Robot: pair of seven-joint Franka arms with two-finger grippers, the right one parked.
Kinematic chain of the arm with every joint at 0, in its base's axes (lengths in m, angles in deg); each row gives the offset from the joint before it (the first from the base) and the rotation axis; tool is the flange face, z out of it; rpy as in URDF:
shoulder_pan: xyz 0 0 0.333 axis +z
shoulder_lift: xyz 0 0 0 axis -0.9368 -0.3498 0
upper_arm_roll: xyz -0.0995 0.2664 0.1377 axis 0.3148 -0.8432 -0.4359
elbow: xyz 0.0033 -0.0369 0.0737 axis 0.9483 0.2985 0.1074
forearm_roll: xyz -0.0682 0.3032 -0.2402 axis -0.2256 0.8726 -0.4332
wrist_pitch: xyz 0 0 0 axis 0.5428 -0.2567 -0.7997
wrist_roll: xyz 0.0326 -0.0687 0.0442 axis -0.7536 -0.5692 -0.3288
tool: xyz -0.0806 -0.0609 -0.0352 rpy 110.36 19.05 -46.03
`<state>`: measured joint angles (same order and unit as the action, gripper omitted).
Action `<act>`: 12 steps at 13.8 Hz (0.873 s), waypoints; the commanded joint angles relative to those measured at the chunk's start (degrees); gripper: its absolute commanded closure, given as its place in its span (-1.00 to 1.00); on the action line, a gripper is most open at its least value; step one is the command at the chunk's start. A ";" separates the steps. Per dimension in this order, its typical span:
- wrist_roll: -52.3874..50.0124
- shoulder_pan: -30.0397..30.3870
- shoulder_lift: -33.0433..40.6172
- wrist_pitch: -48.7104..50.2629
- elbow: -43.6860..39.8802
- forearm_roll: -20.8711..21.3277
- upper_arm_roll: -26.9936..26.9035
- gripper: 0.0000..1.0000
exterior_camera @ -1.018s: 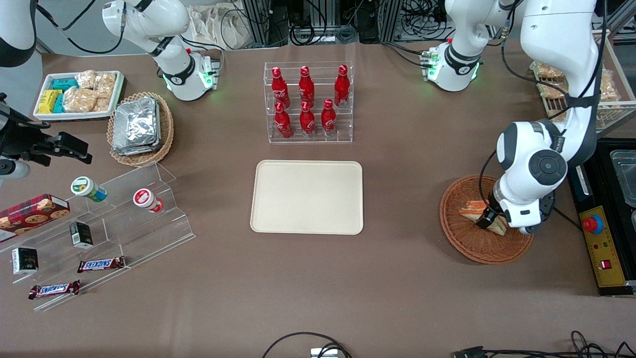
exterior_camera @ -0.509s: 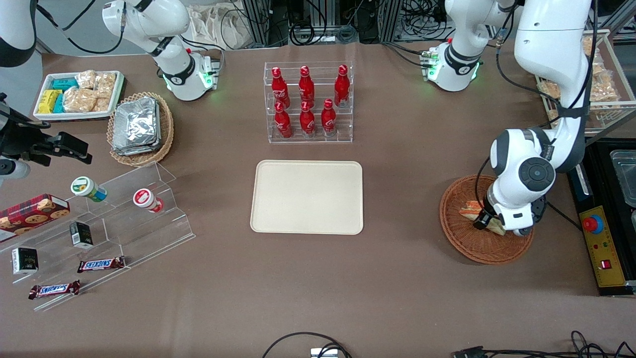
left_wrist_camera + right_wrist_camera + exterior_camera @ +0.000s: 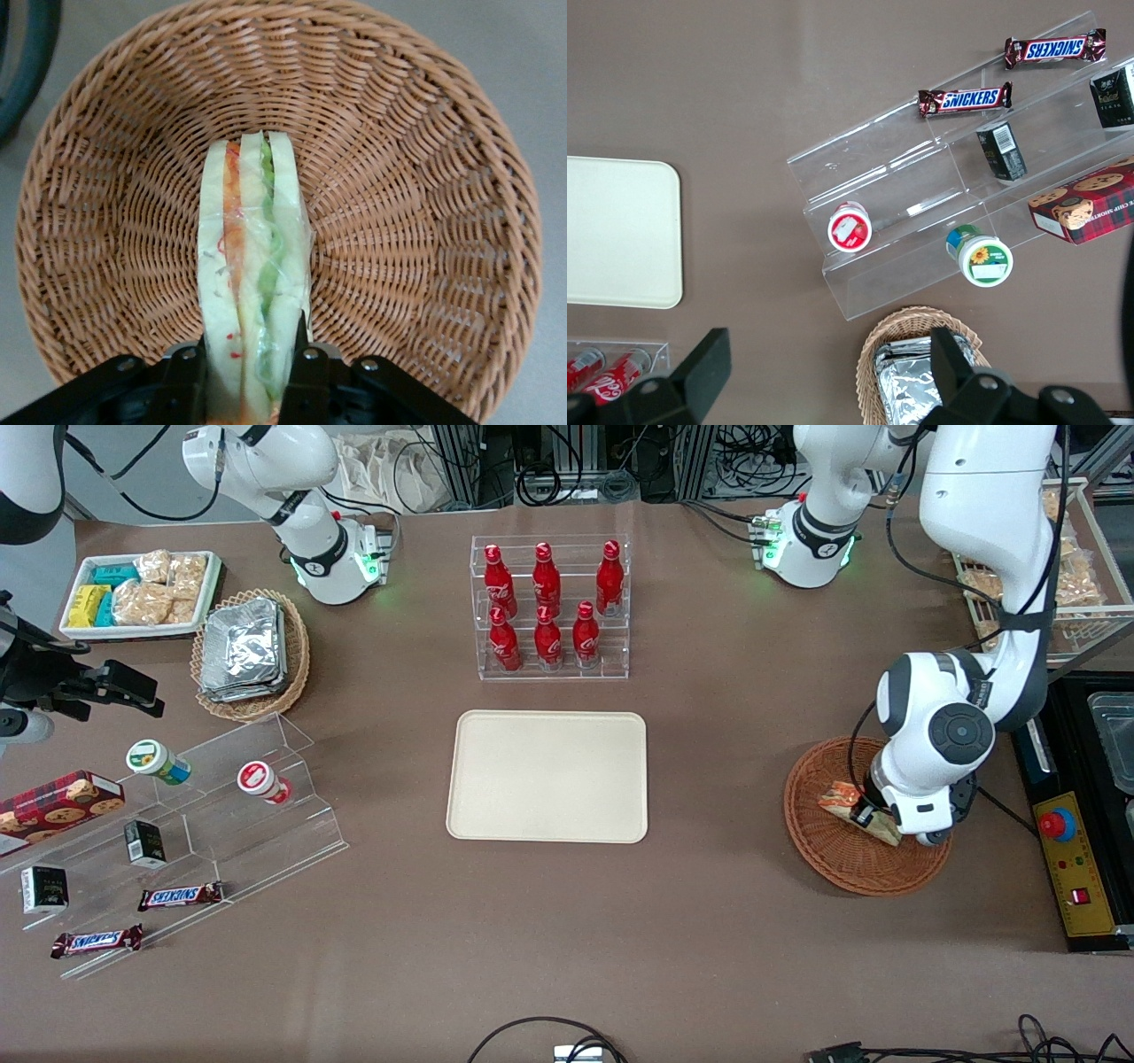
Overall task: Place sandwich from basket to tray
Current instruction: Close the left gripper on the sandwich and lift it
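A brown-covered table (image 3: 726,921) carried everything. Near its middle lay the cream tray (image 3: 547,776), with a clear rack of red bottles (image 3: 551,607) farther from the front camera. Toward the working arm's end sat the reddish-brown basket (image 3: 833,864), and the left arm's gripper (image 3: 864,813) hung over it, its fingers clamped on the sandwich (image 3: 252,292). Toward the parked arm's end stood a stepped acrylic stand (image 3: 190,841) (cups, small boxes and chocolate bars on it), a tan basket of foil packets (image 3: 251,652) and a small white tray of snacks (image 3: 140,593). Both arm bases (image 3: 341,567) stood on the table too.
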<state>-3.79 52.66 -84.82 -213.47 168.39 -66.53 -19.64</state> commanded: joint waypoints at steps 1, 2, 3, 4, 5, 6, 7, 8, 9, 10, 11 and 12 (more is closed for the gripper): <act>5.76 0.34 5.26 5.22 -1.76 0.15 0.30 1.00; 6.83 0.34 6.41 7.50 -2.99 0.32 0.65 1.00; 8.32 0.25 7.46 10.13 -4.57 0.67 0.83 1.00; 11.64 0.16 9.21 13.29 -6.84 0.59 1.35 1.00; 14.72 0.25 10.01 17.07 -10.43 0.41 3.45 1.00; 16.92 0.16 10.02 21.89 -14.91 0.50 5.03 1.00; 18.86 0.08 9.50 25.85 -19.30 0.50 6.27 1.00; 22.27 -0.01 9.15 29.37 -22.74 0.50 8.11 1.00; 26.57 -0.10 8.79 31.84 -24.86 0.15 9.43 1.00; 30.27 -0.19 8.53 32.83 -26.45 -0.03 11.62 1.00; 33.18 -0.19 8.09 33.18 -27.25 0.32 14.51 1.00; 35.99 -0.27 7.83 32.93 -27.43 -0.11 16.80 1.00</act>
<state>26.54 52.17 -74.52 -181.85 143.93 -66.53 -6.73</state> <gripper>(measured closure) 0.833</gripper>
